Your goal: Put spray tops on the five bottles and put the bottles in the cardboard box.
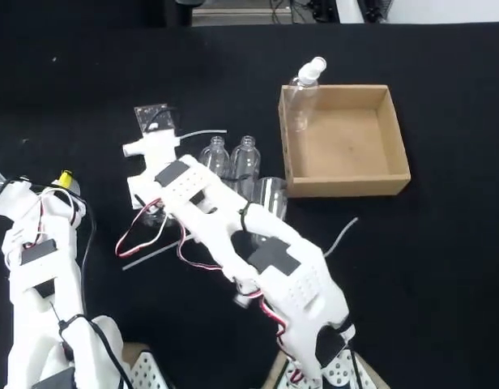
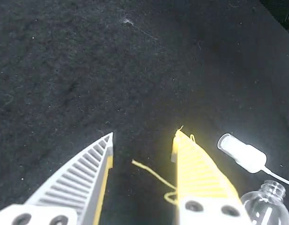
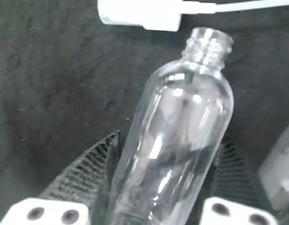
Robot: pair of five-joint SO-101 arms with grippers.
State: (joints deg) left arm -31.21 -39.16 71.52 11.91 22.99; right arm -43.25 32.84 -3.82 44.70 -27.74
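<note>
My right gripper [image 3: 169, 140] is closing on a clear open-necked bottle [image 3: 177, 126], its black fingers [image 3: 95, 159] on either side of the body. Just past the neck lies a white spray top [image 3: 140, 13] with its thin tube; the same spray top [image 1: 150, 147] sits at the end of the right arm. Two uncapped bottles [image 1: 231, 156] lie beside that arm and a third clear bottle [image 1: 271, 194] is next to them. One bottle with a spray top [image 1: 303, 93] stands in the cardboard box [image 1: 395, 138]. My left gripper [image 2: 143, 136] is open over bare cloth.
The table is covered in black cloth. Thin loose tubes [image 1: 342, 235] lie by the right arm and under it [image 1: 152, 253]. In the left wrist view a spray top [image 2: 241, 154] and a bottle neck [image 2: 271, 192] lie off to one side. Red wires loop off the right arm.
</note>
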